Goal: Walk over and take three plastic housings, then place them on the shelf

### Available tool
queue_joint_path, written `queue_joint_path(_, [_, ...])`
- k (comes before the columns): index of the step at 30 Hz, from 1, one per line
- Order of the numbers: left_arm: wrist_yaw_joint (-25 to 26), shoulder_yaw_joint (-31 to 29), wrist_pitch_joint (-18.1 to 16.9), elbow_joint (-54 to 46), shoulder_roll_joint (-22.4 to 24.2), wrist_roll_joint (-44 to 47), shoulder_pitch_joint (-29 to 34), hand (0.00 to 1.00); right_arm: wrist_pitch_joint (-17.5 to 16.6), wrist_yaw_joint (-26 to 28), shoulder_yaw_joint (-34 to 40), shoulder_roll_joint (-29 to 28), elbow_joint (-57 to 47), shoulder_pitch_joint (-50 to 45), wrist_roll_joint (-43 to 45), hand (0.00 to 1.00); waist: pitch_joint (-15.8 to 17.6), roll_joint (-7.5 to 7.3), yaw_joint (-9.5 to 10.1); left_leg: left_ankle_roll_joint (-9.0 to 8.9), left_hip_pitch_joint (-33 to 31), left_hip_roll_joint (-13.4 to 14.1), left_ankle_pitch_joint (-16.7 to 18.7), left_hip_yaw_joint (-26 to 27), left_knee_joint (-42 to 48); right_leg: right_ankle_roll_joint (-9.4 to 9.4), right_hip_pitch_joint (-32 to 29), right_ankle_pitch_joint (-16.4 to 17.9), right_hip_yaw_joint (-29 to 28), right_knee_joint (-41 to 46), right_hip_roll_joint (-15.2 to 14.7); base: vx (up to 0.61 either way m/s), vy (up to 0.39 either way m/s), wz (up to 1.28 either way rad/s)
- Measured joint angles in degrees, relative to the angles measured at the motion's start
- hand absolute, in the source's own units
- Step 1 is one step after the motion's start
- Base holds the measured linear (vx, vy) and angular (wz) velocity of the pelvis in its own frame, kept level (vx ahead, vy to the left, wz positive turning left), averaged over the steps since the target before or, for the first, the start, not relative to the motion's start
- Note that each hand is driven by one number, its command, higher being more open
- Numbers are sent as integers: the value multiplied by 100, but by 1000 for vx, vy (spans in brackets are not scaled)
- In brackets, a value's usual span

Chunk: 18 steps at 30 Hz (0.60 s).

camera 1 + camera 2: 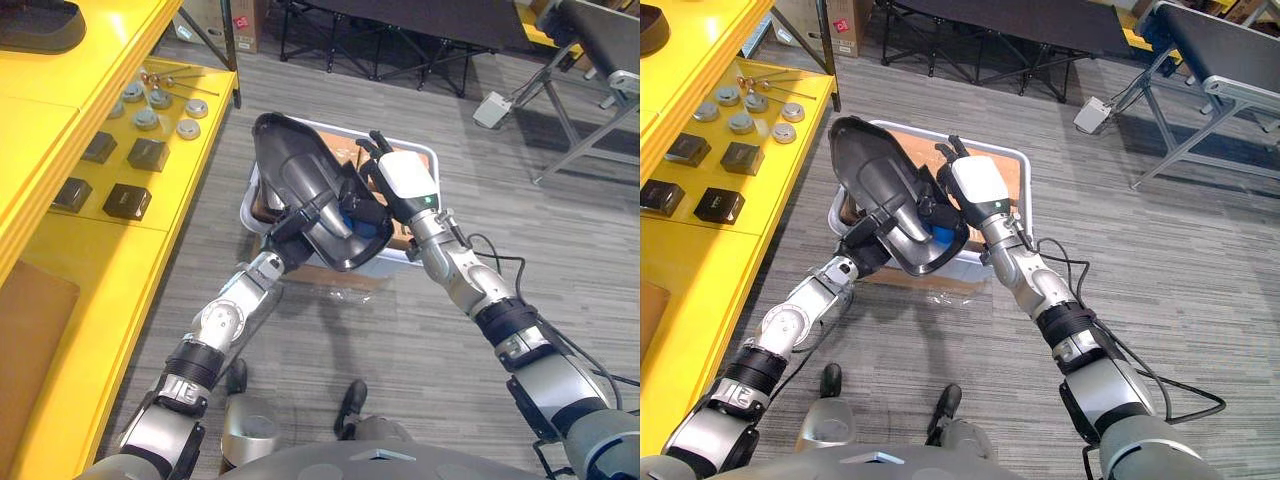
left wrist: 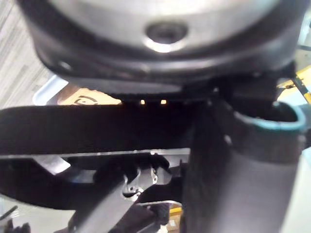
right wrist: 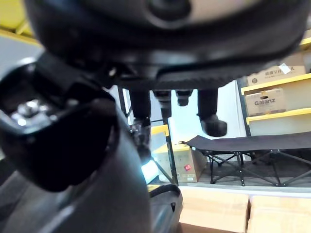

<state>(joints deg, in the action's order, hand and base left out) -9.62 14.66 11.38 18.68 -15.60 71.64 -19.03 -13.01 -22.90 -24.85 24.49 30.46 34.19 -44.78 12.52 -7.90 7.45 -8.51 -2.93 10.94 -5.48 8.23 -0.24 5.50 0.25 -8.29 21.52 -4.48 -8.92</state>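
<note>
Black housing in left robot hand, over bin

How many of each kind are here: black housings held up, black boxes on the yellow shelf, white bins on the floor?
housing: 1
boxes: 4
bin: 1
Total: 6
</note>
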Motion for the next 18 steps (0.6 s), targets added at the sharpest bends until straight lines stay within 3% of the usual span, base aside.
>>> queue_joint_path(1, [1,21,-19,0,0,-49,0,0,3,0,-1,2,0,-20,3,0,-20,3,1,-1,1,0,1,1,0,0,0,0,-1,-1,0,0,0,0])
queue_joint_path(5, [100,187,-162,-4,-6,-344,1,0,15,-1,-28,1,0,-215,38,0,-146,72,-14,-10,41,-2,9,9,-1,0,30,0,-7,-4,-4,0,0,0])
queue_joint_path(10, [636,486,-547,-30,6,-486,2,0,59,-14,-43,12,0,-310,69,0,-229,195,-46,-10,65,4,9,18,-15,-2,33,-1,-7,-5,2,0,0,-1])
queue_joint_path(18, [1006,476,-1086,-25,22,-1074,112,0,20,-359,-31,-257,-390,-547,312,0,-297,159,-144,-21,245,13,6,163,-117,-8,73,4,-107,-38,9,6,2,-7])
